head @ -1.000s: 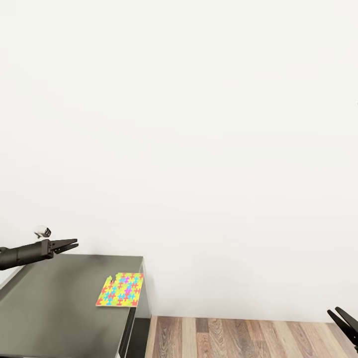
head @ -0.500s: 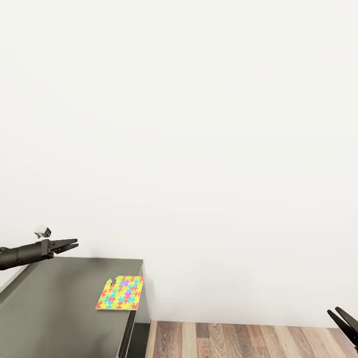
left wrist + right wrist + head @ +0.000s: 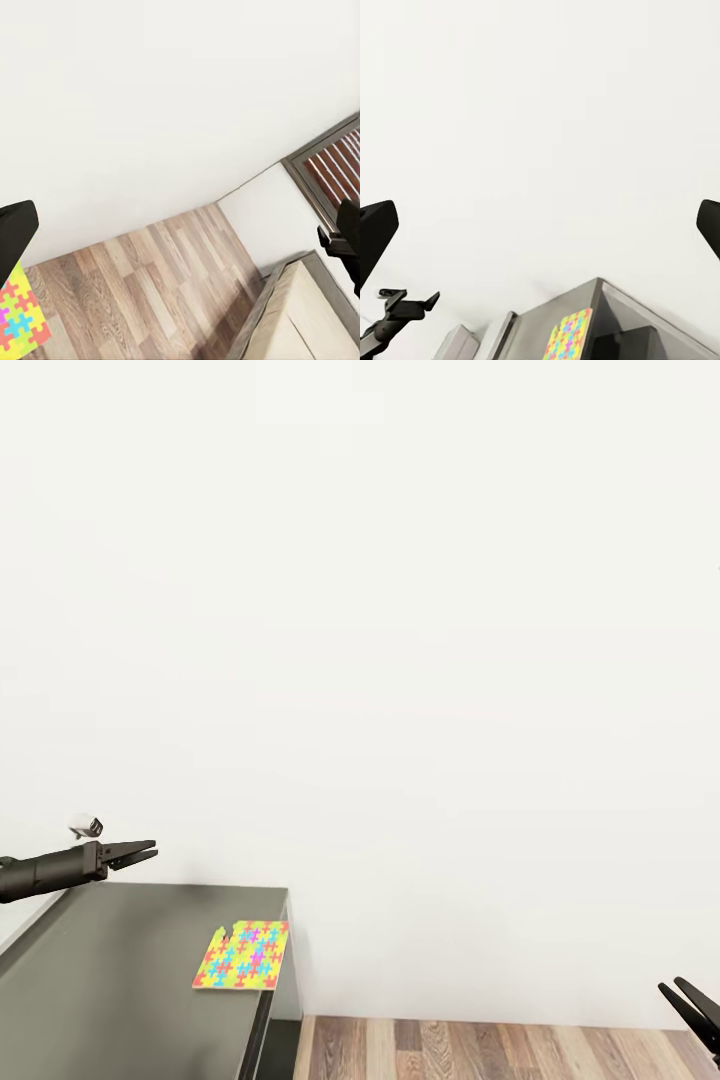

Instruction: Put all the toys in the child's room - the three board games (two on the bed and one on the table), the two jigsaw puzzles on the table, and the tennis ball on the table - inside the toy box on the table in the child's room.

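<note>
I'm looking at the thin flat jigsaw puzzle slab w/ yellow, orange, green and pink mosaic (image 3: 243, 956), lying flat on the dark grey table top (image 3: 110, 980), right at the corner nearest the wall and the drop-off edge. One corner of the slab looks chipped or notched.

Left gripper (image 3: 148, 850) is hovering above the far edge of the table, well apart from the puzzle, carrying nothing. In head view its jaws look nearly together, but in left wrist view the two dark fingertips (image 3: 15, 232) are sitting at opposite borders w/ wide gap, so I'm calling it released. Right gripper (image 3: 683, 995) is hanging low over the wood-plank floor (image 3: 500, 1050), jaws spread, nothing between them; right wrist view agrees, tips far apart.

Handling guess: slab is prob light, stiff-ish and very thin, so hard to pinch from above off a flat top. Best bet imo is taking it by the edge that sits at the table's rim, one finger under, one over. May be slippery, may flex.

View diffs: left wrist view is giving me a corner of the puzzle, floor, a dark-framed window and a beige mattress corner w/ grey frame (image 3: 300, 315), prob the bed. Right wrist view is giving the table from the side w/ puzzle on top, plus the left arm out front.
</note>
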You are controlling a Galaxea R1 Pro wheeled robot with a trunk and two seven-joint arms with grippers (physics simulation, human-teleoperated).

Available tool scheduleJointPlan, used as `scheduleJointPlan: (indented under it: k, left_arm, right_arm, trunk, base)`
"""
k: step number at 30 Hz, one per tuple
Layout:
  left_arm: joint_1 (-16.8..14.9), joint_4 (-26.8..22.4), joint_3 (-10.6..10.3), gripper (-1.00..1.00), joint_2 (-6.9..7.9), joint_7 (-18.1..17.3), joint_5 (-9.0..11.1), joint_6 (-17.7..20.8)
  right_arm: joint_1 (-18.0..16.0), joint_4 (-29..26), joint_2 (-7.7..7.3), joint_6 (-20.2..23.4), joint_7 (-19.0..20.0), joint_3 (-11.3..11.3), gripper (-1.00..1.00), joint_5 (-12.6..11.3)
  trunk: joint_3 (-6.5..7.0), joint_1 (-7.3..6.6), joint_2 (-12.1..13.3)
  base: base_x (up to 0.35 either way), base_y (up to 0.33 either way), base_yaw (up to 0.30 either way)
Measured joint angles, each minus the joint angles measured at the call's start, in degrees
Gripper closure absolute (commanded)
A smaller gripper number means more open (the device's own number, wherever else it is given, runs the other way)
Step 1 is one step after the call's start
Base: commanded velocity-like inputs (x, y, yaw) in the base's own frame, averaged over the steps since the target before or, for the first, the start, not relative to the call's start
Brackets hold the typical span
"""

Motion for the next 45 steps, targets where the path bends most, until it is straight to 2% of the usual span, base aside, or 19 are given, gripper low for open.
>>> scheduleJointPlan:
  k: [9,21,30,45]
  left_arm:
    - [0.0,0.0,-0.03,-1.0,-0.12,0.0,-0.02,0.0]
    - [0.0,0.0,-0.01,-1.0,-0.6,0.0,-0.09,0.0]
    - [0.0,0.0,-0.02,-1.0,-0.61,0.0,-0.11,0.0]
    - [0.0,0.0,-0.03,-1.0,-0.62,0.0,-0.11,0.0]
  right_arm:
    - [0.0,0.15,-0.02,0.0,-0.07,0.0,-1.0,0.0]
    - [0.0,0.19,0.06,0.0,-0.62,-0.08,-1.0,0.16]
    - [-0.05,-0.04,-0.01,0.15,-2.93,0.82,-1.0,4.68]
    - [-0.09,-0.41,-0.19,0.71,-3.48,1.03,-1.0,5.59]
  trunk:
    - [0.77,0.0,0.0]
    - [0.92,0.0,0.01]
    - [0.93,0.0,0.01]
    - [0.93,0.0,0.01]
  base:
    - [0.0,0.0,0.0]
    - [0.0,0.0,0.0]
    - [0.0,0.0,0.0]
    - [0.0,0.0,0.0]
